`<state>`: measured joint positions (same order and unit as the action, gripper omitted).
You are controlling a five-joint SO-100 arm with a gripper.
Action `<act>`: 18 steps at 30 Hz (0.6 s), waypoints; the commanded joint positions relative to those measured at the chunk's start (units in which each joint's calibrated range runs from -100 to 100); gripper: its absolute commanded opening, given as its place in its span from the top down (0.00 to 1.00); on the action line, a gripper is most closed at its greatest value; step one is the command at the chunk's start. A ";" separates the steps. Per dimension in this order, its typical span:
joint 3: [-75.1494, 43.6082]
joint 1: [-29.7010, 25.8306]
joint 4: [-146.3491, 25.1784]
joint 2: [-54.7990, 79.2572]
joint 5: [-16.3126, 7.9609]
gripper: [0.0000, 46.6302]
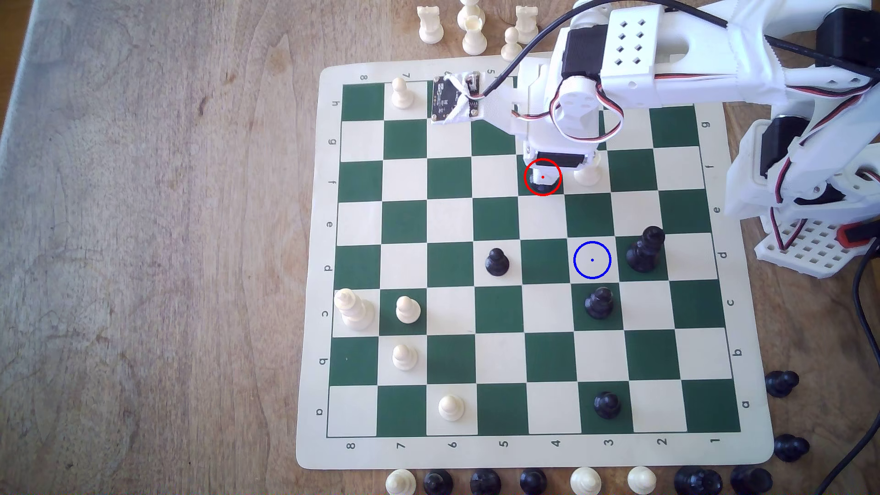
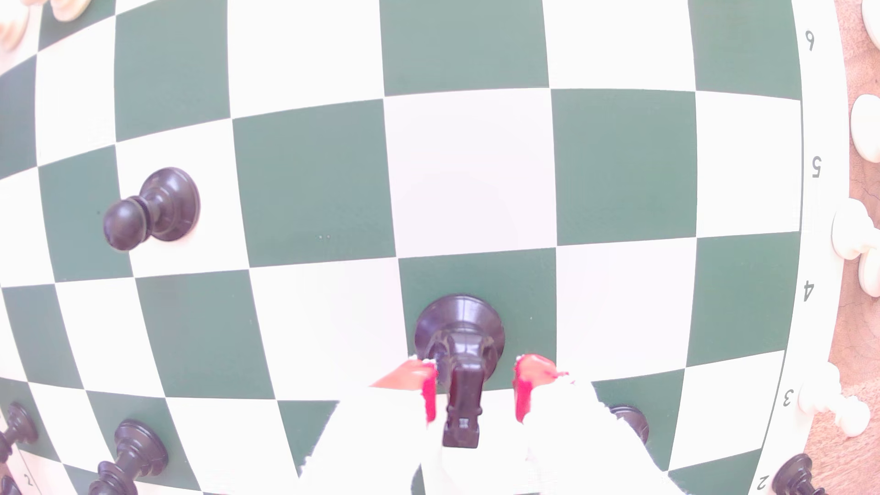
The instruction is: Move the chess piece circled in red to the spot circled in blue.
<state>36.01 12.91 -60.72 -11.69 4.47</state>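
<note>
The chess piece (image 1: 540,189) is black and stands on the red-ringed green square; in the exterior view only its dark base shows under my gripper (image 1: 543,178). In the wrist view the chess piece (image 2: 459,342) stands upright between my red-padded fingers (image 2: 428,385), with my gripper (image 2: 476,364) open around it. One pad sits close to it and a gap shows at the other pad. The spot (image 1: 592,260), a cream square with a blue ring and dot, lies two rows nearer and one column toward the exterior view's right.
A white pawn (image 1: 588,173) stands right beside my gripper. Around the spot are a tall black piece (image 1: 645,250), a black piece (image 1: 600,303) and a black pawn (image 1: 496,262). White pieces stand on the board's left part, and spare pieces line the mat's edges.
</note>
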 commanded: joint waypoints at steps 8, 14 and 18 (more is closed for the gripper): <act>-0.20 -0.59 -1.12 -1.05 -0.24 0.88; -0.29 -1.06 -1.69 -1.55 -0.34 0.99; -1.38 -1.06 -2.84 -3.17 -0.34 0.99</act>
<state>36.01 12.32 -62.55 -11.69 4.47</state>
